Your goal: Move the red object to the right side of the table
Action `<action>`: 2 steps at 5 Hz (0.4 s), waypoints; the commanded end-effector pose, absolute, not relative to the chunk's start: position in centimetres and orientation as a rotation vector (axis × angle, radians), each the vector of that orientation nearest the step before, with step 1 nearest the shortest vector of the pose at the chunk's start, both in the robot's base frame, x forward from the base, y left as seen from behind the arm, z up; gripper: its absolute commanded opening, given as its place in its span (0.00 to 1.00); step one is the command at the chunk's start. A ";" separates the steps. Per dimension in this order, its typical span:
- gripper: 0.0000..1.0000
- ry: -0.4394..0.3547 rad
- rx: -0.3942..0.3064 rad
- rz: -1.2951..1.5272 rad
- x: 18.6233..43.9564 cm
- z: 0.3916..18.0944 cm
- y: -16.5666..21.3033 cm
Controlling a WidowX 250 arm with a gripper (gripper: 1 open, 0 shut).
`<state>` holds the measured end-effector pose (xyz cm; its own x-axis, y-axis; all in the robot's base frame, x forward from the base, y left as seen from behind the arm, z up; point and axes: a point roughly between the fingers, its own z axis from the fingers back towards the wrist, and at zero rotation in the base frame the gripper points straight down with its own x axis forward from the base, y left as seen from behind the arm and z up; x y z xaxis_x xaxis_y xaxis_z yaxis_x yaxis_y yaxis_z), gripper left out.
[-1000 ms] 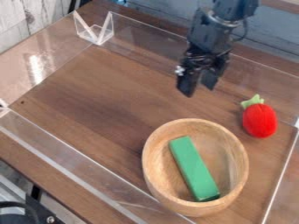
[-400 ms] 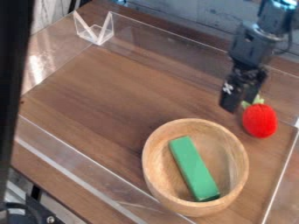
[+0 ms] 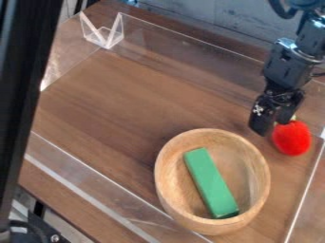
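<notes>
**Open tool poised beside the strawberry toy at the desk's right edge**

From where I stood, the black tool hung at the end of the dark robot arm, pointing steeply down toward the dark brown wood-grain desk. Its two fingers were spread apart and released, with nothing between them. The fingertips were low over the desk, just to the left of the small round bright red strawberry-like toy, and I could not tell whether the nearer finger was brushing it or only very close.

The red toy sat on the desk near the right-hand low clear acrylic wall, toward the right side of the surface. Its leafy top was mostly hidden behind the tool, so I could not make it out.

Nearer to me, the round light wooden bowl rested on the desk, below and to the left of the toy and apart from it. Inside the bowl lay a green rectangular block, set on a slant across the bottom.

At the far left corner of the desk stood a small clear folded acrylic piece. A dark, blurred upright bar crossed the left side of my view, close to the camera, hiding part of the desk's left edge.
</notes>
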<state>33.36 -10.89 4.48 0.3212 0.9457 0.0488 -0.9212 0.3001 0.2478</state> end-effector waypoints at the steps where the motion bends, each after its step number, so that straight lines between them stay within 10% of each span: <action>1: 1.00 0.076 0.209 1.217 33.4 6.1 -11.1; 2: 1.00 0.064 0.205 1.199 33.1 6.7 -11.2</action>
